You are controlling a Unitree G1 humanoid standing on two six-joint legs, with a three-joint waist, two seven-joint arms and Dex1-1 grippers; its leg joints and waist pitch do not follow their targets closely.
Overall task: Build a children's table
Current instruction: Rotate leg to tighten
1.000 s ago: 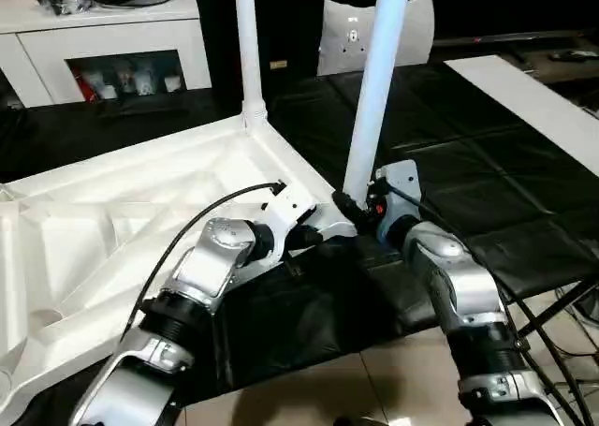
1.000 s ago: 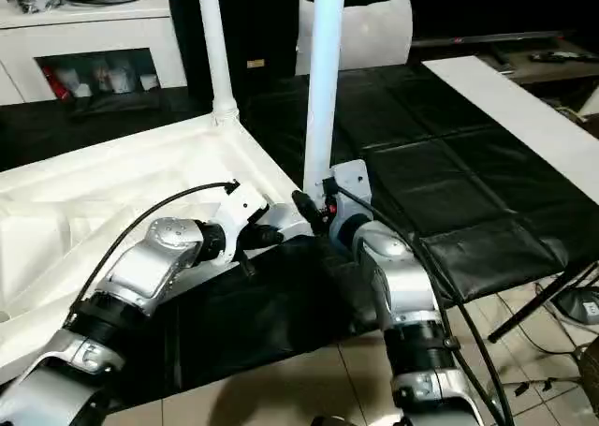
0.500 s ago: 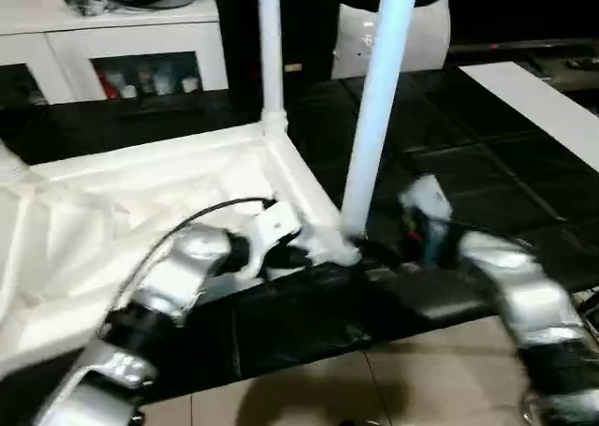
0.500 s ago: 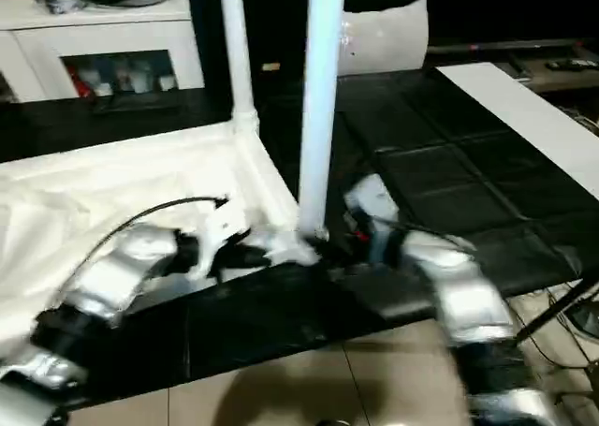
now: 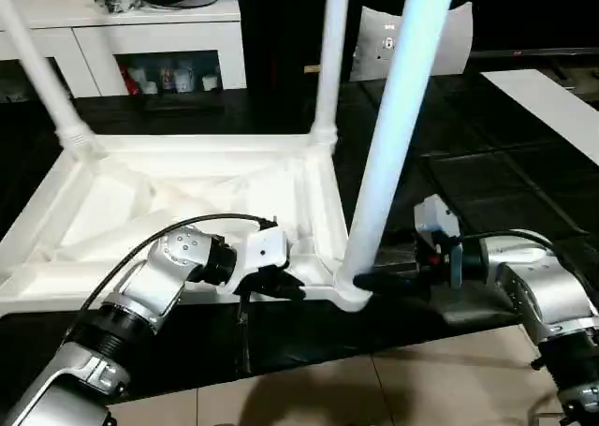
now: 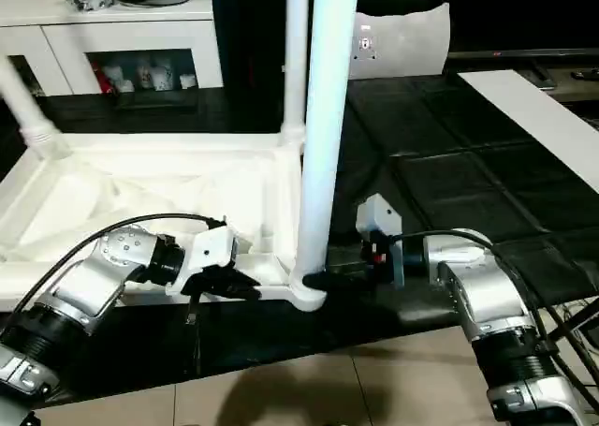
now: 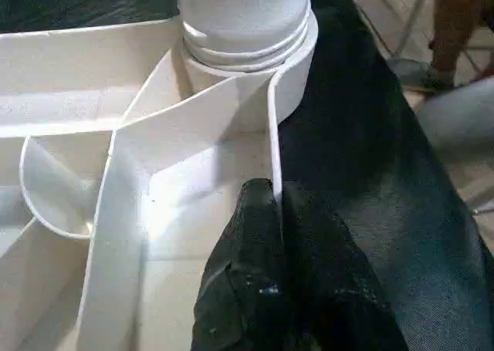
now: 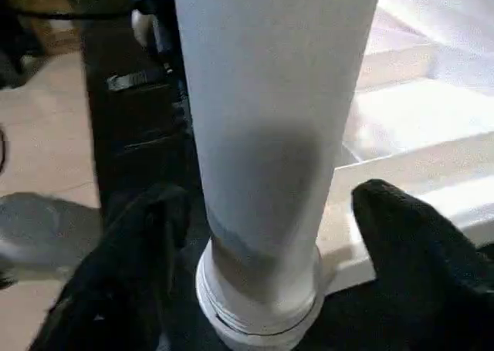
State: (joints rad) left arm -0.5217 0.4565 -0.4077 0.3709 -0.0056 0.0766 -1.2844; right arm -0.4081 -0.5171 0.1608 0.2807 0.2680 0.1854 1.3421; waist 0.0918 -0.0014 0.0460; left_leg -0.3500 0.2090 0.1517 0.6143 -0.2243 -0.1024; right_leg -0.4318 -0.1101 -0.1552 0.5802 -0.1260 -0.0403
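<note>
From my seat I see the children's table (image 5: 187, 192) lying upside down on the black-covered bench (image 5: 487, 178), ribbed underside up, its near corner at the bench's front edge. Three legs stand upright in corner sockets: the near leg (image 5: 398, 126) in the corner closest to me, the far leg (image 5: 329, 61) behind it, and a third leg (image 5: 42, 75) at the far left corner. My left gripper (image 7: 274, 212) has its jaws pinched shut on the thin rim wall of the tabletop, just beside the near socket (image 7: 243, 54); one black fingertip sits inside the rim and the other outside against the black cover. My right gripper (image 8: 255, 220) reaches in level from the right with its jaws wide apart, one finger (image 8: 135, 251) on each side of the near leg's base; I cannot see either finger pressing on it. Behind the bench stands a white cabinet (image 5: 150, 42) with glass doors.
</note>
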